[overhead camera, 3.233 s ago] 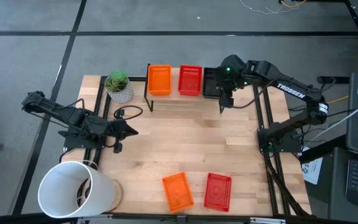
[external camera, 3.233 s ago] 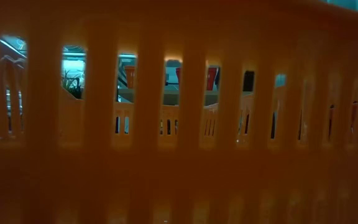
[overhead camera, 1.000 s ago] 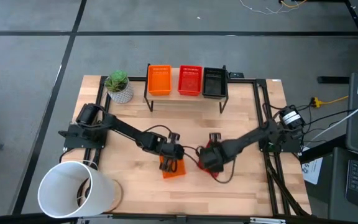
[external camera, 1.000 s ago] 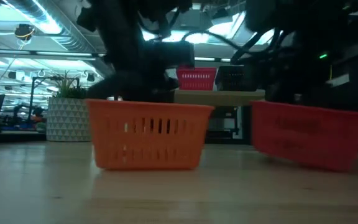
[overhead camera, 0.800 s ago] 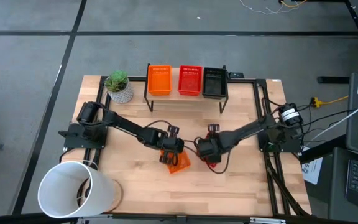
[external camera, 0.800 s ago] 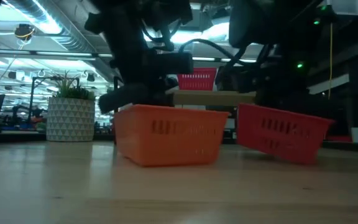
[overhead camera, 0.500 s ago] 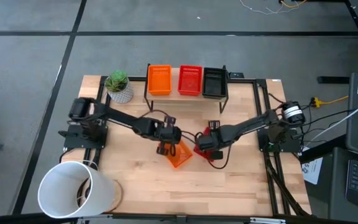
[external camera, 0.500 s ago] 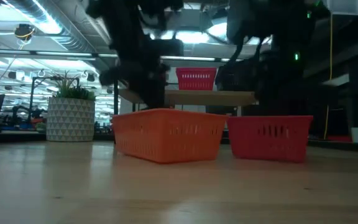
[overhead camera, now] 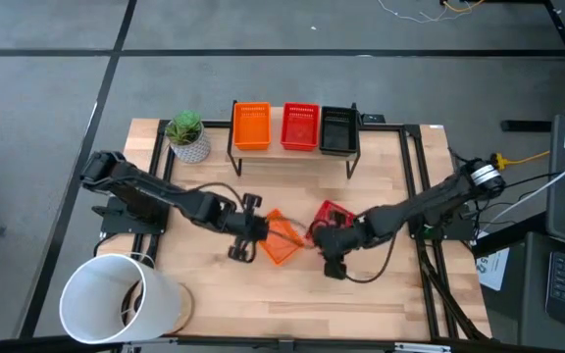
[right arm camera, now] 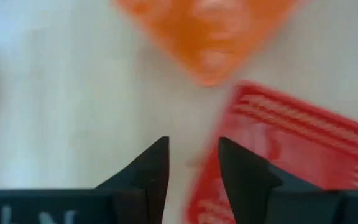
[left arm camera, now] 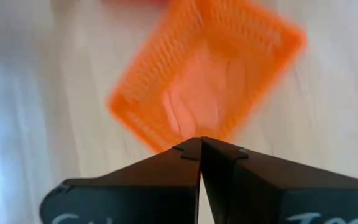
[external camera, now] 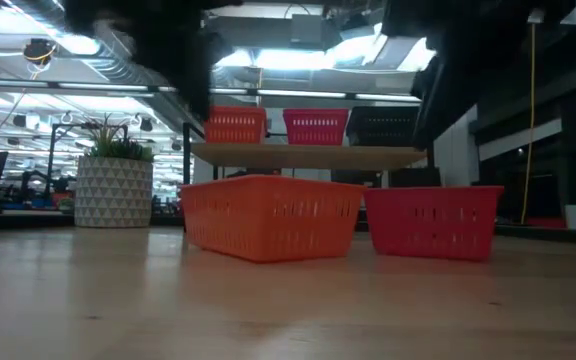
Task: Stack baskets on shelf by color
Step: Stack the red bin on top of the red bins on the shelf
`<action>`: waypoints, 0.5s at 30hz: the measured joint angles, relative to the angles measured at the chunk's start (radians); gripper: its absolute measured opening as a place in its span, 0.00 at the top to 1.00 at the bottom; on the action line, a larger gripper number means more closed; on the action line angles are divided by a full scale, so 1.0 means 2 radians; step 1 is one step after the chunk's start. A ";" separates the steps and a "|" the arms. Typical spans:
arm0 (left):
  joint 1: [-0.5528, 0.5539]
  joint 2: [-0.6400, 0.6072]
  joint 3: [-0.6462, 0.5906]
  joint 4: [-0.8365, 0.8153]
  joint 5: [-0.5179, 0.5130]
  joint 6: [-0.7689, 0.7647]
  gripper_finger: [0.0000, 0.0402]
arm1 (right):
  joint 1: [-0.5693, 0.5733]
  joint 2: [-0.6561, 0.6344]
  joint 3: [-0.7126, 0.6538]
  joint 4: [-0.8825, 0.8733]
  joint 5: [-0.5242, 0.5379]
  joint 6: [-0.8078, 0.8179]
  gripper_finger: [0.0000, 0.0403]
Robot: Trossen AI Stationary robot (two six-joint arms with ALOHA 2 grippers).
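On the shelf (overhead camera: 292, 150), top centre: we saw orange, red and black baskets (overhead camera: 295, 127) placed.
Mid-table: orange basket (overhead camera: 281, 236) and red basket (overhead camera: 333, 216) left.
Left gripper (left arm camera: 201, 149): pressed together, empty.
Right gripper (right arm camera: 191, 152): slightly spread, empty.

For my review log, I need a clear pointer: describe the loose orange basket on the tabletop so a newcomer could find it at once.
Start at the wooden table and look to its middle, in front of the shelf at the far edge. Two baskets sit there side by side, off the shelf. The orange basket is the one beside the left hand, turned askew to the table edges; its neighbour, the red basket, sits by the right hand.
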State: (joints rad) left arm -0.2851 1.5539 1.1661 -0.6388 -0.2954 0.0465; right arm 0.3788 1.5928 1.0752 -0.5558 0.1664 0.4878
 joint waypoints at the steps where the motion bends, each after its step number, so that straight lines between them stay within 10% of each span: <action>1: -0.008 0.000 -0.001 -0.010 -0.001 -0.006 1.00 | 0.009 0.005 0.000 -0.002 0.026 0.017 0.66; 15: -0.072 -0.058 -0.001 -0.070 -0.040 -0.089 1.00 | 0.054 0.067 0.000 -0.026 0.100 0.083 0.66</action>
State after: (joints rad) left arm -0.4301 1.4387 1.1642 -0.7796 -0.3759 -0.1313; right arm 0.4870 1.7267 1.0752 -0.6080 0.3669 0.6546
